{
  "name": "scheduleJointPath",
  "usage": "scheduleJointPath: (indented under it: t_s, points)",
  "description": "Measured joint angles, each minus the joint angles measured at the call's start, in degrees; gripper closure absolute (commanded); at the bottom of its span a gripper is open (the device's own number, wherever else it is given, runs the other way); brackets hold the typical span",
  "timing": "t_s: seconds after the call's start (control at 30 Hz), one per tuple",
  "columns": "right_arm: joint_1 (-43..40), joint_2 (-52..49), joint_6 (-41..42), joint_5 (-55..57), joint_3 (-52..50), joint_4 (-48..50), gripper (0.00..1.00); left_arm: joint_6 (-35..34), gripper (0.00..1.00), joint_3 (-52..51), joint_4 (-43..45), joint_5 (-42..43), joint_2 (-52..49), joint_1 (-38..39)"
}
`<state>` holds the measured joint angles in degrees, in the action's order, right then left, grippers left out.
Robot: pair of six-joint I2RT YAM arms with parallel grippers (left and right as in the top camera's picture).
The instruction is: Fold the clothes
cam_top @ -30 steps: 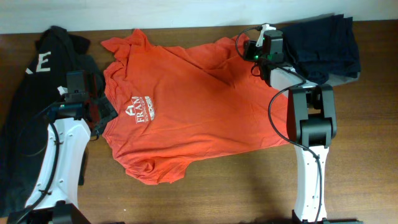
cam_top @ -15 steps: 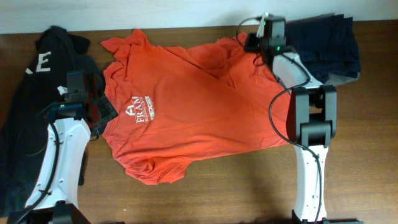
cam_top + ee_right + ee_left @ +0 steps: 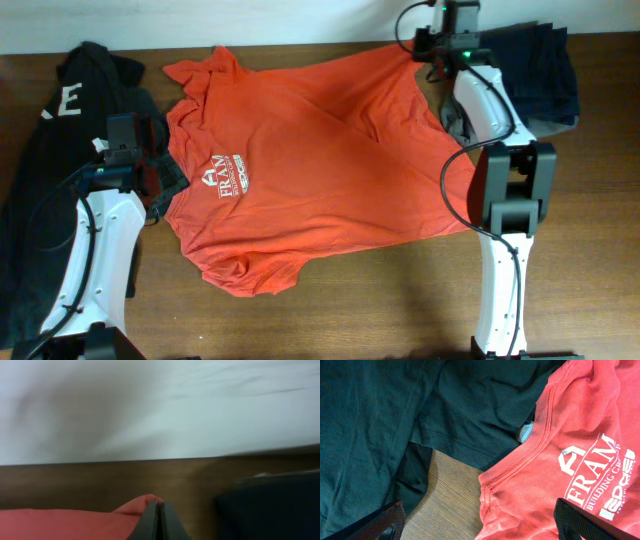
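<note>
The orange-red T-shirt (image 3: pixel 300 170) lies spread on the table with its small white logo (image 3: pixel 222 178) facing up. My right gripper (image 3: pixel 432 45) is at the back edge, shut on the shirt's far right corner; the right wrist view shows the red fabric (image 3: pixel 75 522) pinched between the closed fingers (image 3: pixel 160 506). My left gripper (image 3: pixel 125 150) hovers over the collar at the shirt's left side. In the left wrist view its fingers (image 3: pixel 480 522) are spread wide and empty above the collar (image 3: pixel 530 445) and bare table.
A black garment (image 3: pixel 60 130) with white lettering lies at the far left, partly under the left arm. A dark navy garment (image 3: pixel 530 70) lies at the back right corner, beside the right gripper. A white wall (image 3: pixel 150 405) runs behind the table.
My right gripper has moved toward the back edge and to the right, pulling the shirt's corner with it and stretching the top edge. The left arm has not moved.
</note>
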<state>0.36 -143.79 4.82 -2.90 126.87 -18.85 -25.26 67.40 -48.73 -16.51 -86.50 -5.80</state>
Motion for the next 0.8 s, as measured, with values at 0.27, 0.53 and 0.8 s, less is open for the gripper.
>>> scheduleJointPath:
  t_s: [0.27,0.53,0.8]
  points:
    - [-5.95,-0.2,-0.92,-1.57,1.6,1.16,0.01,0.02,0.05,0.0,0.2,0.0,-0.42,0.0]
    - [-4.96,-0.81,-1.2,-3.93,21.51,-27.85,0.01,4.37,0.01,0.09,3.96,0.55,-0.66,0.0]
    - [-4.44,0.22,0.72,-7.61,48.94,-63.65,0.01,10.78,0.01,9.84,-2.12,8.92,-1.03,0.0]
